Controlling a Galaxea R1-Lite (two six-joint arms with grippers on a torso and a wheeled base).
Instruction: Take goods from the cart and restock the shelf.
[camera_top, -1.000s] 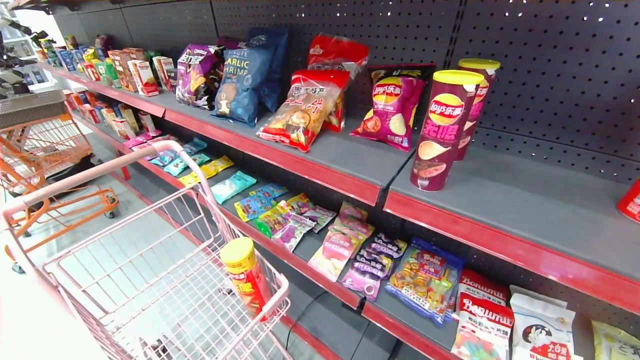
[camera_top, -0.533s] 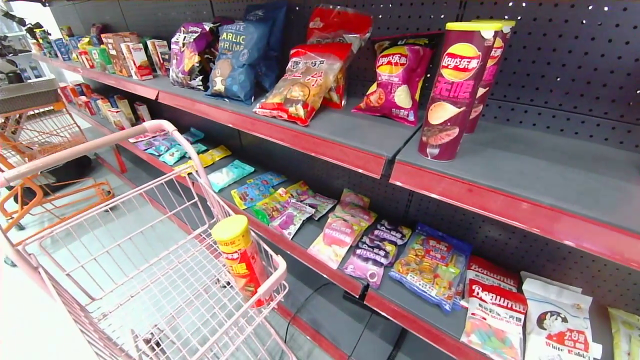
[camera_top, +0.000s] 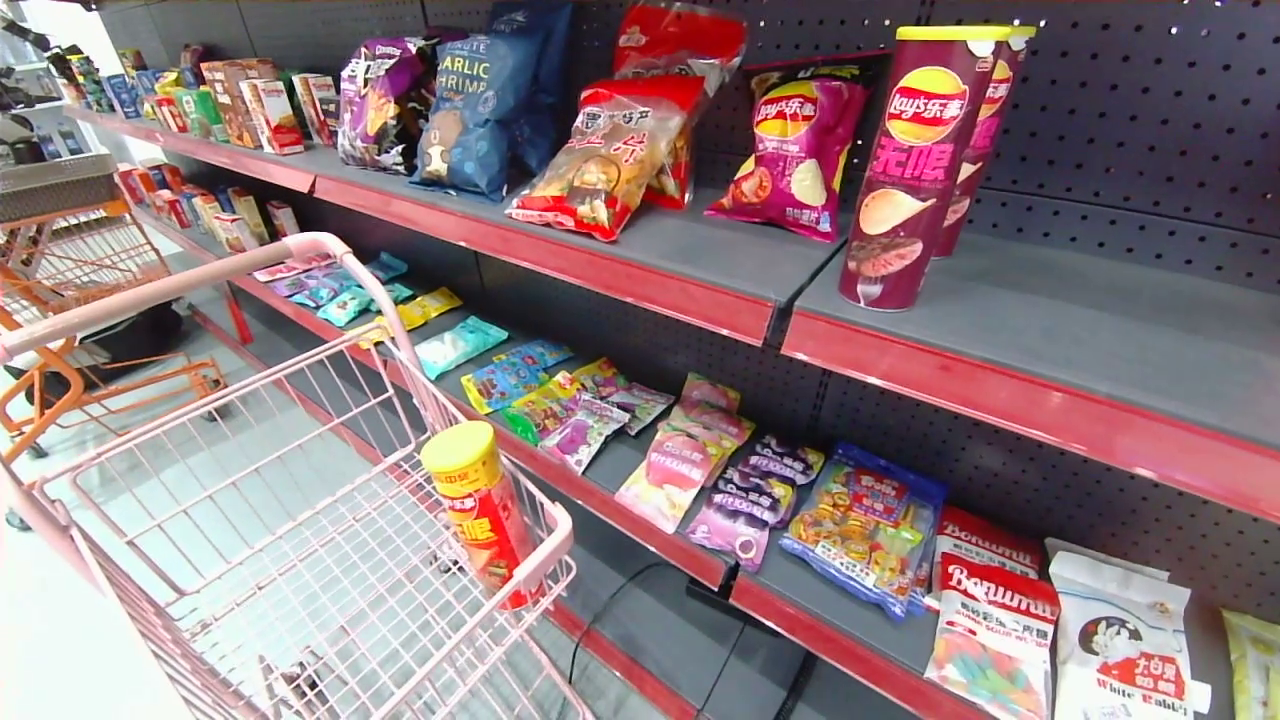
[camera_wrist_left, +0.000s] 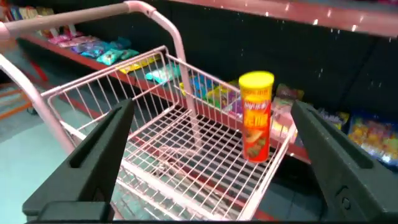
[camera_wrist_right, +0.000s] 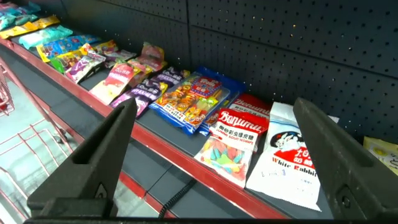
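A: While the pink cart (camera_top: 180, 288) sits right alongside the shelving, there's a single item in it: a red chip can (camera_top: 482, 510) with a yellow lid. It stands upright in the basket corner nearest the shelves, up against the wire rim.

B: And there's the left tool (camera_wrist_left: 212, 106) above that basket, fingers spread wide, nothing between them. The can is well apart from both fingers, farther off in the basket.

A: What about the right tool (camera_wrist_right: 214, 102)?

B: Wide as well, and holding nothing. It faces the lower shelf (camera_top: 800, 598), where flat packets lie in rows. I see a blue mixed-candy bag (camera_wrist_right: 193, 99), a red sour-candy bag (camera_wrist_right: 233, 140) just beside it, and next to that a white candy bag (camera_wrist_right: 292, 155).

A: Now look at the upper shelf (camera_top: 1080, 330): two purple chip cans (camera_top: 915, 165) stand upright, one close behind the other, both with yellow lids on.

B: To their left a purple chip bag (camera_top: 795, 150) leans back toward the pegboard. Then comes a red-and-clear snack bag (camera_top: 610, 155), leaning back against another red bag, and after that a dark blue bag (camera_top: 480, 110).

A: Farther down the aisle, beyond the pink cart's handle, an orange cart (camera_top: 70, 260) stands on the floor.

B: So the can is in the cart, and neither tool is touching it.
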